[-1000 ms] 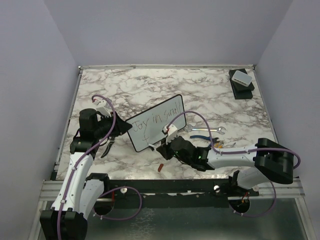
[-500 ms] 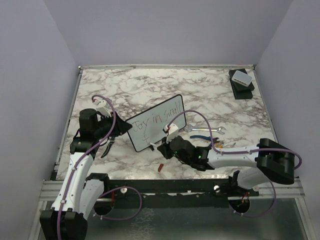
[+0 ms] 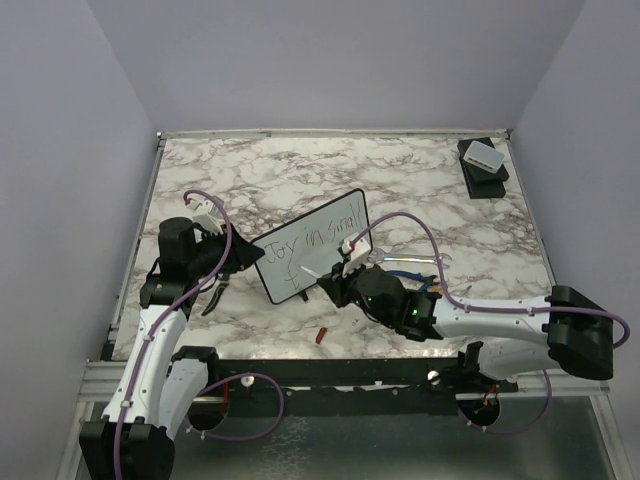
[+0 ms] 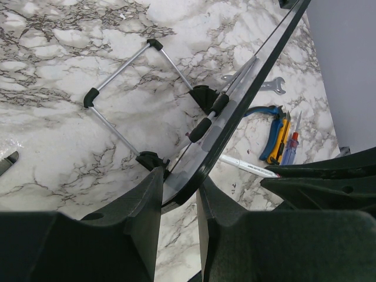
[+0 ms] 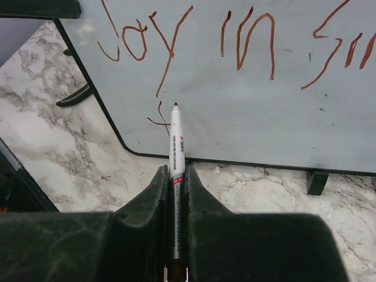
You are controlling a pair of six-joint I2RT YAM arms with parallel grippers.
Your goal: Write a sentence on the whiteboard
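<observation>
The whiteboard stands tilted on the marble table, propped on a wire stand. My left gripper is shut on its upper left corner; in the left wrist view the board shows edge-on. The sentence reads "Joy in sm..." in red-brown strokes, with one small stroke below it. My right gripper is shut on a white marker. The marker's tip rests at the board, just right of that small stroke. In the top view the right gripper sits at the board's lower edge.
A wrench and blue-handled pliers lie right of the board, with cutters beside them. A small red cap lies near the front edge. A black box with a white block sits at the back right.
My right arm has stretched out to the right and its gripper has carried the marker up and closer to the board's lower left. The left arm and the board have not moved.
</observation>
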